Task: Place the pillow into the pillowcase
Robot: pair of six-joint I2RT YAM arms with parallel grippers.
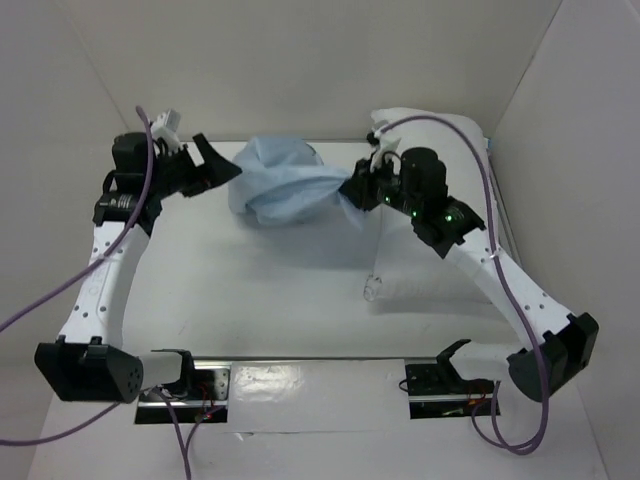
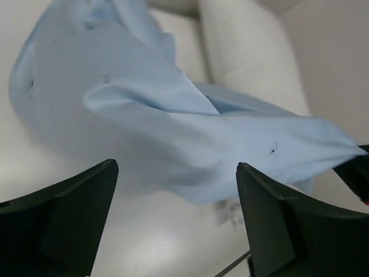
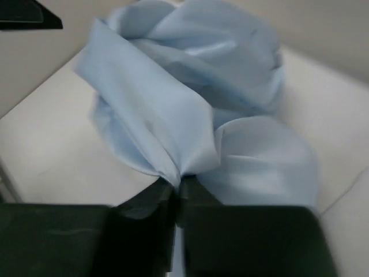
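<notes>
We see the pillowcase (image 1: 280, 185) as a thin, light blue cloth, all limp and wrinkly, bunched into a soft lump with deep folds at the far middle of the white table (image 1: 250, 290). It is in between the two grippers. The pillow (image 1: 425, 285) is big, white, plump and puffy, with a smooth skin. It lies on the right side of the table, under the right arm, and runs from near to far. It is outside the blue cloth. The left gripper (image 1: 218, 165) has its two dark fingers (image 2: 57, 213) spread wide apart, and nothing is in between them. It sits just beside the left end of the cloth, and we cannot tell if it touches. The right gripper (image 1: 355, 188) has its fingers (image 3: 144, 213) pressed together on a pinched fold at the right end of the cloth, and the blue stuff fans out from that pinch.
</notes>
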